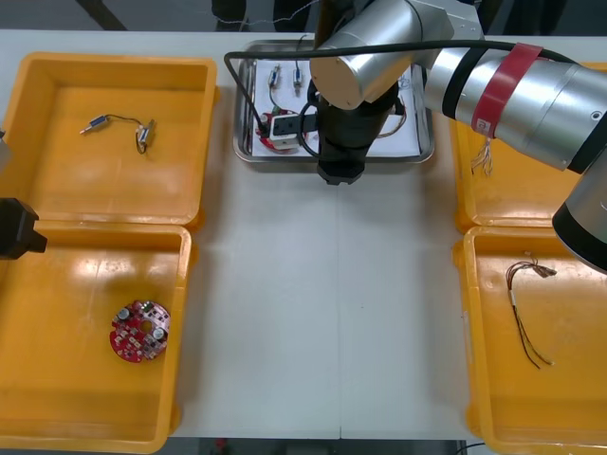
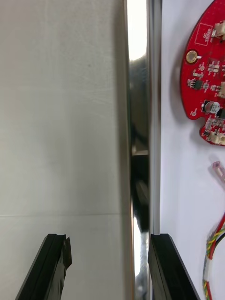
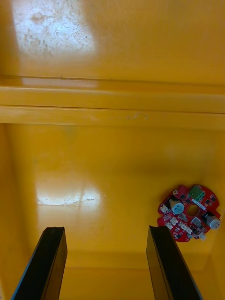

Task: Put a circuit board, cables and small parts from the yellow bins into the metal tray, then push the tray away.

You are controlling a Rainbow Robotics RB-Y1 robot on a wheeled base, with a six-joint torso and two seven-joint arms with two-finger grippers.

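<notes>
One table carries four yellow bins, two a side, with the metal tray between the far pair. The right pincer, fingers spread, straddles the tray's near rim, one finger over the table, the other just inside. The left pincer hangs open above a left bin. In the tray lie a circuit board, a red and yellow cable and small metal parts. Loading looks done, and the push seems done too.

Behind the right gripper the arm is shiny silver tubes with a red band, a black band and a thin black cable.
</notes>
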